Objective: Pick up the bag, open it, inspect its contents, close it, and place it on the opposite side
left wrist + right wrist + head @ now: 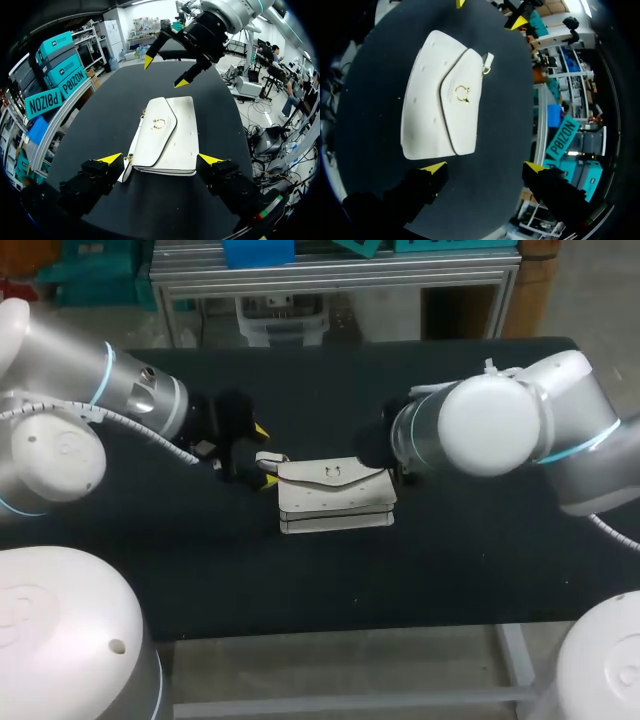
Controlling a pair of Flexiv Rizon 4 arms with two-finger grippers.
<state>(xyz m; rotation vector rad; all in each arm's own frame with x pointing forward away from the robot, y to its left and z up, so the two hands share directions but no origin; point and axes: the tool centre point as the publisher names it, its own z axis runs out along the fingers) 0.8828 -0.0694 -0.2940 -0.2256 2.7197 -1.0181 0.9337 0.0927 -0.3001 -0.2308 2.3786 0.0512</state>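
Nothing legible — neither on the bag (172, 140) nor table (125, 95).

The white bag (335, 495) is lying flat mid-tabletop (450, 570), filling the ground between the two arms. The left claw (160, 159) is gaping at one end and the right claw (485, 167) at the other, crowding both ends. Bare tabletop is running along both long sides, giving room to pass.
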